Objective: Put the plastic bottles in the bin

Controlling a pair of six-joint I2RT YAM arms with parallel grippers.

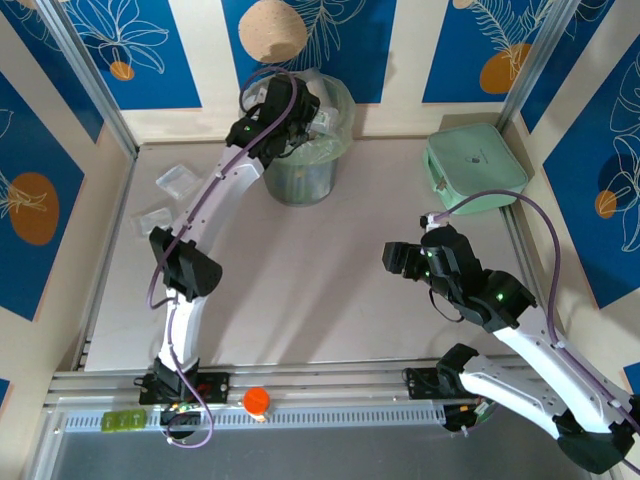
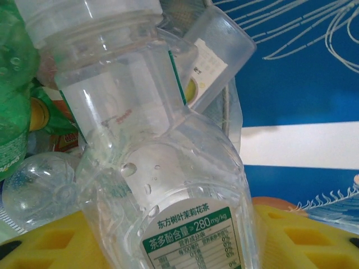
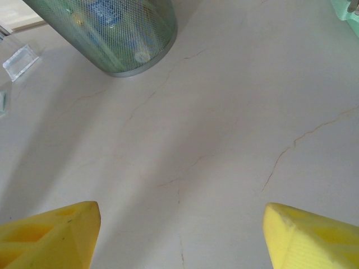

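The clear bottle (image 2: 168,185) lay closest, right between the yellow fingers (image 2: 50,241) of the left pincer (image 2: 179,246). I could not tell if the fingers squeezed it or had let it go. Its neck pointed away from the pincer, into a heap of other bottles. A green bottle (image 2: 11,101) sat on the pincer's left, and a small round bottle (image 2: 39,190) lay low on that same side.

From above, this pincer hung over the mouth of the bin (image 1: 335,165). The heap looked high. If the clear bottle landed on top, it might slide off and roll over the rim onto the table (image 3: 224,140). The thin bag (image 1: 340,100) could also catch on a finger and get pulled up with the arm.

The right pincer (image 3: 182,235) was wide apart and held nothing. It was high over bare table, with the bin far ahead on its left.
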